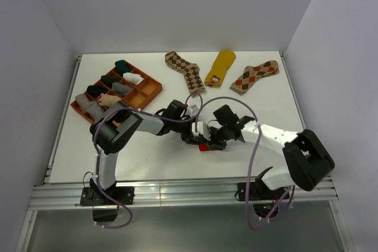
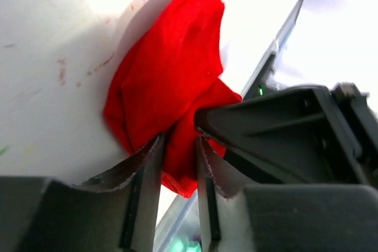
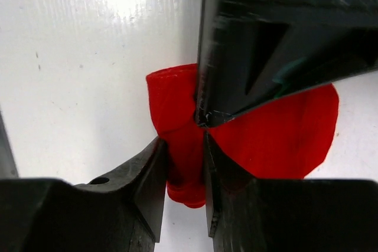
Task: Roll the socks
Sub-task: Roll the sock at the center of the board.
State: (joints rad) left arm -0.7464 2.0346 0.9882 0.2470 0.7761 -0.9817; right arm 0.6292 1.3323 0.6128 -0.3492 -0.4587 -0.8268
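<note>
Top view: the orange tray point(image 1: 155, 90), left of the jaws, holds rolled socks point(image 1: 112, 87) in most compartments. Three flat socks point(image 1: 220, 67) lie beyond, with bare table point(image 1: 147, 163) nearer.
Left wrist: the left gripper point(image 2: 180, 146) has its jaws pinching the red sock point(image 2: 171, 69).
Right wrist: the right gripper point(image 3: 182, 146) has its jaws clamped on another fold of it.

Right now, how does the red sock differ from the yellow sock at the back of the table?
The red sock is bunched into a lump; the yellow sock lies flat, stretched out. The red sock is pinched between the left fingers and the right fingers; the yellow sock is untouched. The red sock sits mid-table; the yellow sock lies near the far edge. Both rest on the white table.
</note>
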